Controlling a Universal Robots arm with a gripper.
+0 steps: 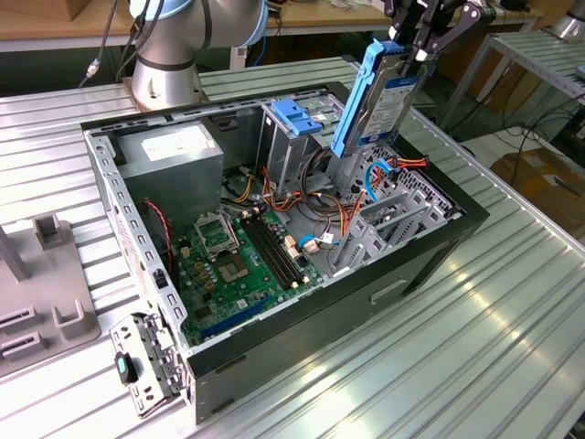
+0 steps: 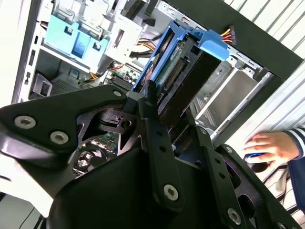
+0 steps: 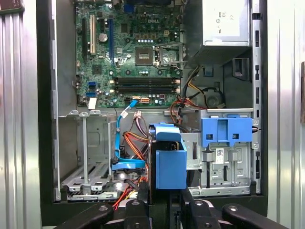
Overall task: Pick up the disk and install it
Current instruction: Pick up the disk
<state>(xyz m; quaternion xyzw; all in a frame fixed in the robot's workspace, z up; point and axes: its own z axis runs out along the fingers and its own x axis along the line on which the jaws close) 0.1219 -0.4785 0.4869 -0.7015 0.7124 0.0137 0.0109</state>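
Above the open computer case (image 1: pixel 439 249), tilted disk (image 1: pixel 382 110) tight in the gripper (image 1: pixel 413 57).

disk (image 1: pixel 384 105): you see it tilted above the case (image 1: pixel 416 274), in the gripper (image 1: pixel 416 53)
case: on your table (image 1: pixel 475 366)
motherboard (image 1: pixel 238 265): inside case

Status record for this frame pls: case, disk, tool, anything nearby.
enclosure: open black metal computer case, green motherboard exposed
payload: flat silver-grey disk in blue plastic carrier, tilted, raised over the case, not installed
grasp: black tool shut on the disk's upper end
cage: blue plastic bracket atop metal drive cage
bystander: hand beside the case
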